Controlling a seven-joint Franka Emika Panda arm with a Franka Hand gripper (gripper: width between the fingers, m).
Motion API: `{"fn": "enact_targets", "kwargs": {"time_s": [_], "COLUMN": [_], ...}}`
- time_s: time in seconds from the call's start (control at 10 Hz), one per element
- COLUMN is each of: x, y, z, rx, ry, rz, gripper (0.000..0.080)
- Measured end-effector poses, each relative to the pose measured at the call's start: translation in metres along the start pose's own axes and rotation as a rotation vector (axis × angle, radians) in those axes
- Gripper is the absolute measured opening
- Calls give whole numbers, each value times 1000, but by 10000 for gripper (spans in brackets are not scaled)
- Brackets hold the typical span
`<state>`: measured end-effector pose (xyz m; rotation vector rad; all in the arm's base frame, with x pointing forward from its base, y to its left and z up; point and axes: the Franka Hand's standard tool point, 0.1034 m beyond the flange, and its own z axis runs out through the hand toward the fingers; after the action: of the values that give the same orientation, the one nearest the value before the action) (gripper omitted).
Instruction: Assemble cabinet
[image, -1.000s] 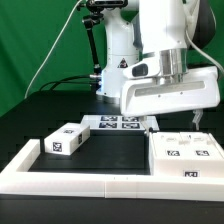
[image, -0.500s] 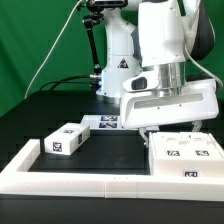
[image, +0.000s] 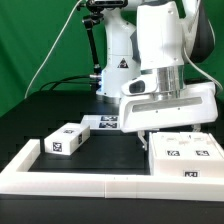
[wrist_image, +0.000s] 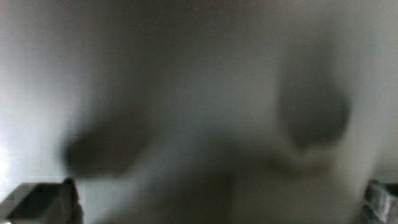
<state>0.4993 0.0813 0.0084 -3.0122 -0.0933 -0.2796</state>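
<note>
Assembly is looking well along, by my reading. The black worktop (image: 110, 152) is carrying the main pieces as separate items. The biggest of them, the cabinet body (image: 186, 156), is lying flat with its tagged face turned upward. Two door panels are showing fitted into it side by side.

The white rail frame (image: 80, 178) is running along the body's near edge, touching it or just beside it; I cannot tell which. The marker board (image: 108, 122) is lying behind the body, toward the exterior view's left, near it but apart. The small box part (image: 65, 141) is sitting well apart from the body, farther toward the exterior view's left, loose and turned at an angle to it. Joining at least that part to the body is looking like work left to do. Whether more parts are waiting outside the pictures cannot be told.

The arm (image: 160, 40) is standing behind the body and reaching forward and down. Its wide white wrist housing (image: 170, 98) is hanging above the body's far edge, near the corner toward the exterior view's left.

In the exterior view the jaws are showing beneath that housing. The wrist view is giving only a grey blur of some close, pale surface, with the two tips showing far apart from each other. The jaws are standing spread wide and gripping nothing. Contact with the body cannot be confirmed.
</note>
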Motion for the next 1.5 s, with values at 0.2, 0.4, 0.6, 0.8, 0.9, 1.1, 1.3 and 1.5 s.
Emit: {"fn": "enact_targets", "kwargs": {"time_s": [0.2,0.4,0.6,0.8,0.9,1.1,1.3,1.5], "x": [8,13,12,10,6,1,-2,2], "y": [-2,-5,-6,-7,-6,-5,-3,-2], "z": [3,6,6,6,7,8,5,-10], "rx": [4,8,8,8,7,5,2,-4], "ry": [8,11,12,11,5,2,4,19], "rz": [0,-1,-5,-14,-16,-32,-54,-80], "gripper": [797,752,574,238,238,22,4,2]}}
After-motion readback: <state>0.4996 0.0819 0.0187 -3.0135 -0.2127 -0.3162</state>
